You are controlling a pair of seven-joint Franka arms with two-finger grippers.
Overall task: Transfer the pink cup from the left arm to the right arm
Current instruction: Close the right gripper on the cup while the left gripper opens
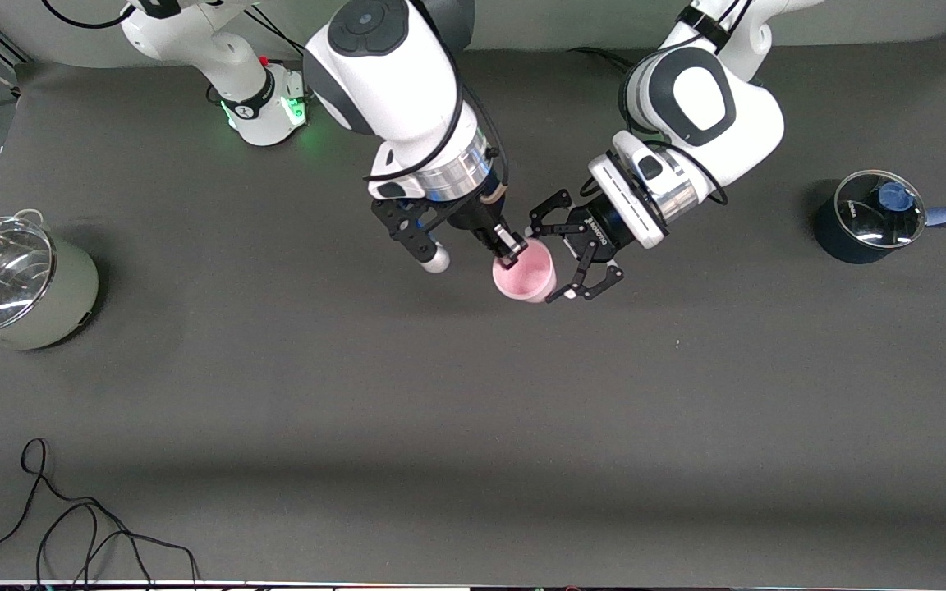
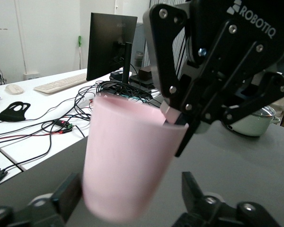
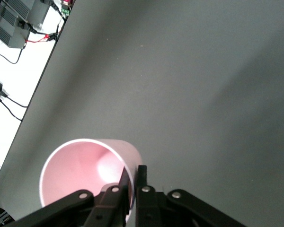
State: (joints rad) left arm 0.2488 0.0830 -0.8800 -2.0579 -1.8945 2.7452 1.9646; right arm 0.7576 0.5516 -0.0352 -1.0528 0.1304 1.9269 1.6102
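Observation:
The pink cup (image 1: 525, 275) is held up over the middle of the table, tilted with its mouth toward the front camera. My right gripper (image 1: 511, 250) is shut on its rim, one finger inside and one outside, as the right wrist view shows (image 3: 135, 172) with the cup (image 3: 85, 165) in front of it. My left gripper (image 1: 544, 264) is open, its fingers standing either side of the cup's body without gripping it. In the left wrist view the cup (image 2: 128, 161) sits between my left gripper's spread fingers (image 2: 130, 194), and the right gripper (image 2: 173, 120) pinches the rim.
A pale green pot with a glass lid (image 1: 21, 283) stands at the right arm's end of the table. A dark pot with a glass lid and blue handle (image 1: 867, 217) stands at the left arm's end. A black cable (image 1: 71, 525) lies near the front edge.

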